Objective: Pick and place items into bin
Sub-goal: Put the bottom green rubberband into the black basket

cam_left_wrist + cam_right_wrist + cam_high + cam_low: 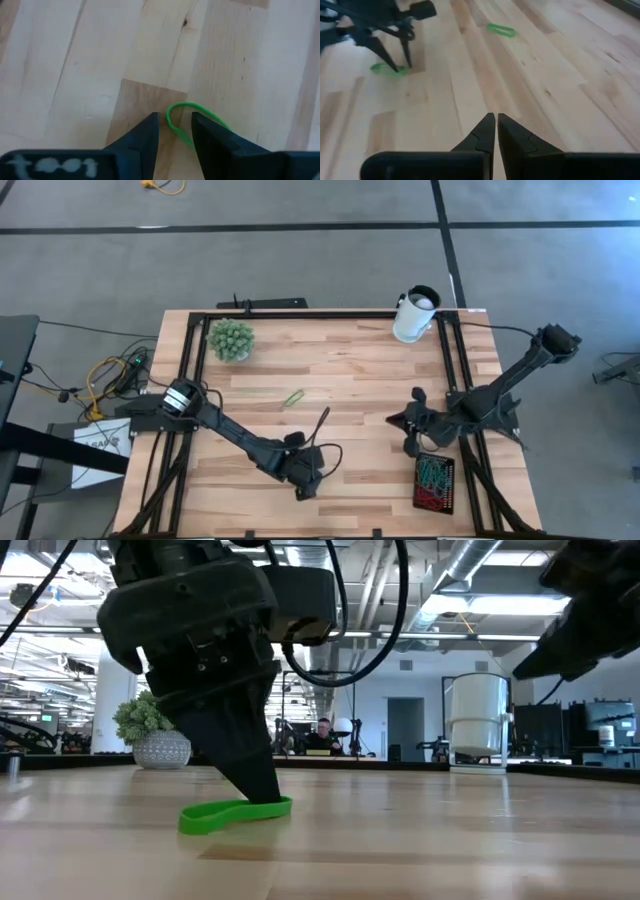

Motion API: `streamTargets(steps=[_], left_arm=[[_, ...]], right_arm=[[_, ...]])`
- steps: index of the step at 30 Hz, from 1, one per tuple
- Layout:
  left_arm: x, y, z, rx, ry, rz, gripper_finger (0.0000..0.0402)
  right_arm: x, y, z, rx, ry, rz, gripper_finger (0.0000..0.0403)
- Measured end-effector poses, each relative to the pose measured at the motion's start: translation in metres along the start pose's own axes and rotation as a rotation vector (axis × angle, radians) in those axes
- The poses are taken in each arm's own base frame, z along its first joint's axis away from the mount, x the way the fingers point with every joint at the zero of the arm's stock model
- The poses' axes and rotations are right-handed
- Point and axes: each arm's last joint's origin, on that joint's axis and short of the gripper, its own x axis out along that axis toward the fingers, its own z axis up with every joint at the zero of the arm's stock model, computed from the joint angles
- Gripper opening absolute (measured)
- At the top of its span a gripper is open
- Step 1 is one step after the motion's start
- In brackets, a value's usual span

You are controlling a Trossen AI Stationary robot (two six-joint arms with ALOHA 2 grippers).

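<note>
green band (pixel 186 116) half hidden — between left hand (pixel 175 131) fingertips

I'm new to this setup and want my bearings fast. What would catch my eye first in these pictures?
The left hand is down at the table's near edge, its open fingers straddling a green rubber band lying flat on the wood. At the right edge, the black bin already holds a tangle of coloured bands, with the right hand shut beside it. A second green band lies mid-table.
</note>
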Motion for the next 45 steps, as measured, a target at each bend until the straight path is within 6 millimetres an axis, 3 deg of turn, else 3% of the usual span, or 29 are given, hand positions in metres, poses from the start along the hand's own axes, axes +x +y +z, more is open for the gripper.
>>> streamTargets(steps=[8, 17, 21, 26, 33, 45], left_arm=[[0.001, 0.002, 0.005, 0.124, -0.038, 0.043, 0.0009], [-0.02, 0.007, 0.05, 0.261, -0.163, 0.211, 0.0002], [-0.024, 0.016, 0.065, 0.271, -0.17, 0.238, 0.0], [-0.023, 0.022, 0.07, 0.286, -0.167, 0.231, 0.0], [-0.02, 0.031, 0.076, 0.299, -0.162, 0.242, 0.0], [-0.021, 0.034, 0.075, 0.309, -0.14, 0.253, 0.0]], right_arm=[[0.038, 0.005, -0.001, 0.032, 0.01, -0.01, 0.0009], [0.076, 0.039, 0.0, 0.006, -0.179, 0.297, 0.0026], [0.092, 0.042, -0.012, -0.028, -0.141, 0.288, 0.005], [0.117, 0.037, -0.024, 0.027, -0.058, 0.217, 0.0074], [0.144, 0.043, -0.009, 0.073, -0.125, 0.233, 0.0087], [0.154, 0.033, 0.003, 0.096, -0.116, 0.243, 0.0087]])
